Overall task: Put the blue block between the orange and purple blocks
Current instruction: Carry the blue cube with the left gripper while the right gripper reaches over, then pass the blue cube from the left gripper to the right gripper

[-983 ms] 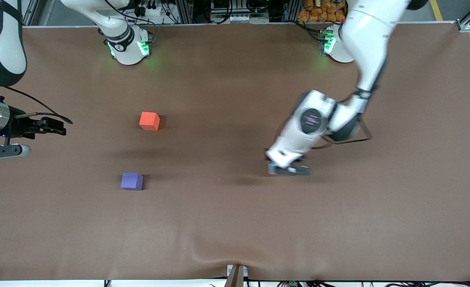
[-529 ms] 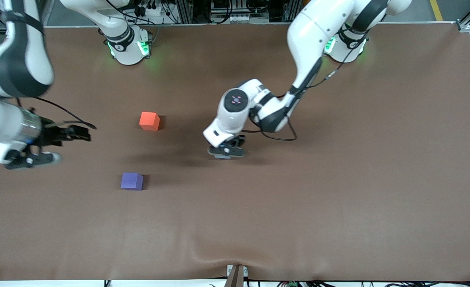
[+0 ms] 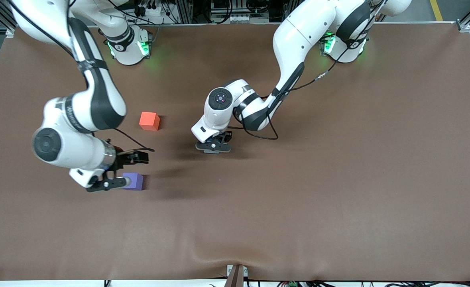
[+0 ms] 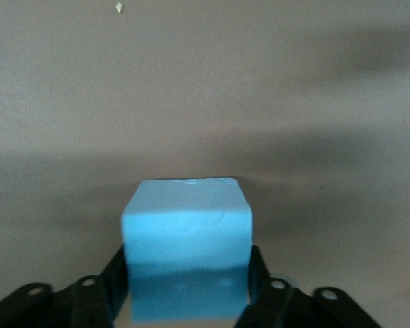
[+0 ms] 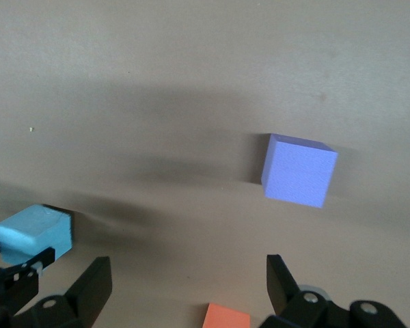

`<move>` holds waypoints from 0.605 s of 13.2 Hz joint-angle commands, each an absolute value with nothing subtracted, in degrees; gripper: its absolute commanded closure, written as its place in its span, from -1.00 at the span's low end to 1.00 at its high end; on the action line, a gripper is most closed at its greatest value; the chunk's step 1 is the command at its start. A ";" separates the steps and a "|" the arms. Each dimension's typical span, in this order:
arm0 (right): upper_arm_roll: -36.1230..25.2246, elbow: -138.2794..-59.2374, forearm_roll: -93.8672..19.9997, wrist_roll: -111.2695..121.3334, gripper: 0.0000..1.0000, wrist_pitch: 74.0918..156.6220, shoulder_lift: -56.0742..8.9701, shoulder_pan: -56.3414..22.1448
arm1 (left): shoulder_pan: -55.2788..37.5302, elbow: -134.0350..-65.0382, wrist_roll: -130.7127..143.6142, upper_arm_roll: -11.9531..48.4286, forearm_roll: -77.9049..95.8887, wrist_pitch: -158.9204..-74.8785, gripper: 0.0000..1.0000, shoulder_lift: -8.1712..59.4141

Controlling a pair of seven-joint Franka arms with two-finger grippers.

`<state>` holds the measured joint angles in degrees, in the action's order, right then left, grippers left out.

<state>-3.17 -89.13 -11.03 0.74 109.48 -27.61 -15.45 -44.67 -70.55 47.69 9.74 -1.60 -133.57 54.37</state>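
Sky-blue, light, rigid blue block [image 4: 186, 246] sits between our left gripper [image 3: 214, 144] fingers, side-gripped; right gripper [image 3: 117, 170] hovers wide-jawed by the purple block [image 5: 298, 169].

The blue block [image 4: 187, 244] sat between the left gripper [image 4: 188, 301]'s two black fingers [image 4: 101, 292], one at each side face. Its top face was fully visible, lower part in shadow. Brown table surface [image 4: 205, 89] lay past the fingertips.

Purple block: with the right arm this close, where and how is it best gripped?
Take the purple block by two flat side faces, from above. It sits flat on the table, standing alone, and the open right gripper is already beside it.
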 commanded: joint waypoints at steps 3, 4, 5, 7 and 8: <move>-3.52 -88.15 -14.59 4.13 -1.00 114.95 -30.76 -16.68 | -42.56 -69.52 48.78 6.26 -1.31 -125.29 -1.00 45.65; -3.60 -89.29 -14.50 3.87 -1.00 114.87 -30.76 -18.96 | -39.49 -70.13 48.17 5.72 -1.23 -121.24 -1.00 41.26; -3.52 -90.69 -14.59 3.61 -1.00 114.87 -30.85 -20.38 | -36.94 -70.31 47.99 5.54 -1.23 -116.50 -1.00 37.91; -3.60 -92.28 -14.85 3.08 -1.00 116.88 -31.11 -26.08 | -29.65 -70.40 47.81 5.36 -1.32 -108.23 -1.00 32.11; -3.52 -94.37 -14.85 0.12 -1.00 120.20 -31.11 -28.28 | -26.66 -70.40 46.94 5.19 -1.32 -105.32 -1.00 30.17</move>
